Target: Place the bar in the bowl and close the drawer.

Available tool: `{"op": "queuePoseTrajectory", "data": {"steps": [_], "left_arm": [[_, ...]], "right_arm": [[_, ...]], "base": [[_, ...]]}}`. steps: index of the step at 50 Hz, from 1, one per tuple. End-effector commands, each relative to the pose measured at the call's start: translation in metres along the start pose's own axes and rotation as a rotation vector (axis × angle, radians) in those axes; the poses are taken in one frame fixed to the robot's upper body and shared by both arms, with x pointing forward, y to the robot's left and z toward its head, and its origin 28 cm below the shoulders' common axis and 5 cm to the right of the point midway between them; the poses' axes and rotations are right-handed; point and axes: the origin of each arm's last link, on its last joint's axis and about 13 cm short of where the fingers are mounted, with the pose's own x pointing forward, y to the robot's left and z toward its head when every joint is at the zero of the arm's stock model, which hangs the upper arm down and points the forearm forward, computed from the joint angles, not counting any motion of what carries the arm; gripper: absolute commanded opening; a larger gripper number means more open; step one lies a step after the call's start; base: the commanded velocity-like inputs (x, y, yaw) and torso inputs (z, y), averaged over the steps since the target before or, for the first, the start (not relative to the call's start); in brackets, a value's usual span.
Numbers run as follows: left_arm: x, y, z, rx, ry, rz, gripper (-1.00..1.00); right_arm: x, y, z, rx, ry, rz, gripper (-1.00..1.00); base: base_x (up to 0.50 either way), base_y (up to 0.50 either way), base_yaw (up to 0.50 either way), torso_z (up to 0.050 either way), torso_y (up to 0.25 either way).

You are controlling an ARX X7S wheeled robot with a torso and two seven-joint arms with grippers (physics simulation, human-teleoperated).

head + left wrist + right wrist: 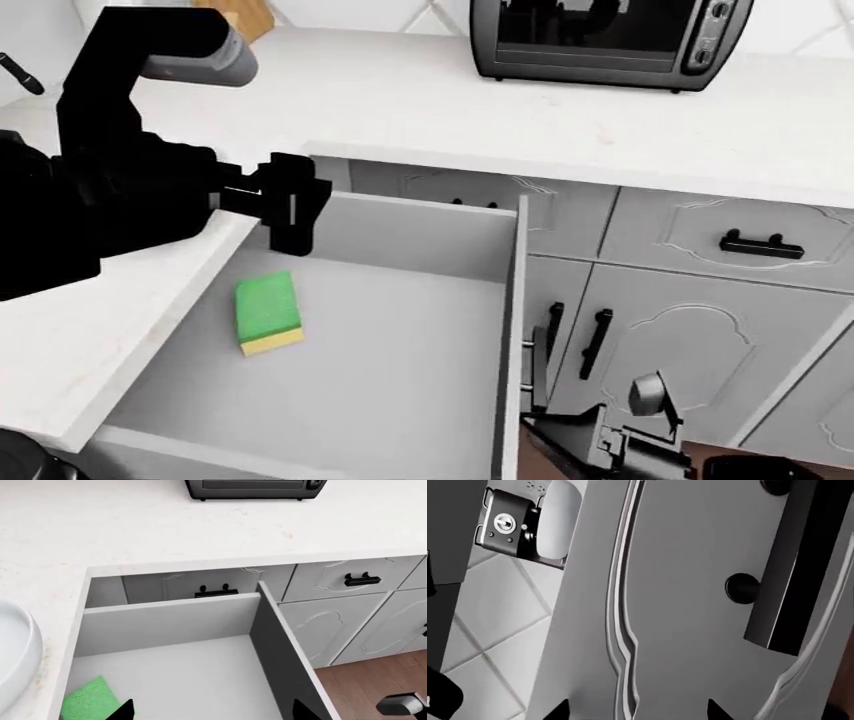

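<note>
The drawer [387, 380] stands pulled wide open, its plain grey inside [187, 675] showing. The rim of the white bowl [17, 650] shows on the counter beside the drawer in the left wrist view; the head view does not show it. The bar is out of view. My left gripper [213, 712] hangs open over the drawer's back left part [291, 215], nothing between its fingertips. My right gripper [639, 712] is open, low down and close to a moulded grey cabinet front with a black handle [787, 565]; that arm [607, 440] shows right of the drawer.
A green sponge [268, 312] with a yellow underside lies in the drawer's left half [90, 700]. A black toaster oven [607, 40] stands at the back of the white counter [400, 100]. Grey cabinet doors with black handles [594, 345] lie right of the drawer.
</note>
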Motion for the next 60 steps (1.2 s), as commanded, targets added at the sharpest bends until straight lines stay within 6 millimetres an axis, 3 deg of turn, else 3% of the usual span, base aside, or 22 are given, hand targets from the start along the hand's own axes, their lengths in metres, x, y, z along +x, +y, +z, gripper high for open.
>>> {"op": "queuePoseTrajectory", "data": {"steps": [1,26,60], "left_arm": [[0.001,0.000,0.000,0.000,0.002,0.001,1.00],[-0.001,0.000,0.000,0.000,0.000,-0.001,1.00],[0.001,0.002,-0.001,-0.002,0.002,0.003,1.00]], "right_arm": [[0.018,0.007,0.002,0.069,-0.022,0.003,1.00],[0.053,0.019,0.021,0.124,0.099,-0.135,1.00],[0.100,0.033,0.028,0.093,0.266,-0.023,1.00]], "base": [[0.00,0.00,0.00,0.000,0.000],[0.00,0.00,0.00,0.000,0.000],[0.00,0.00,0.00,0.000,0.000]]}}
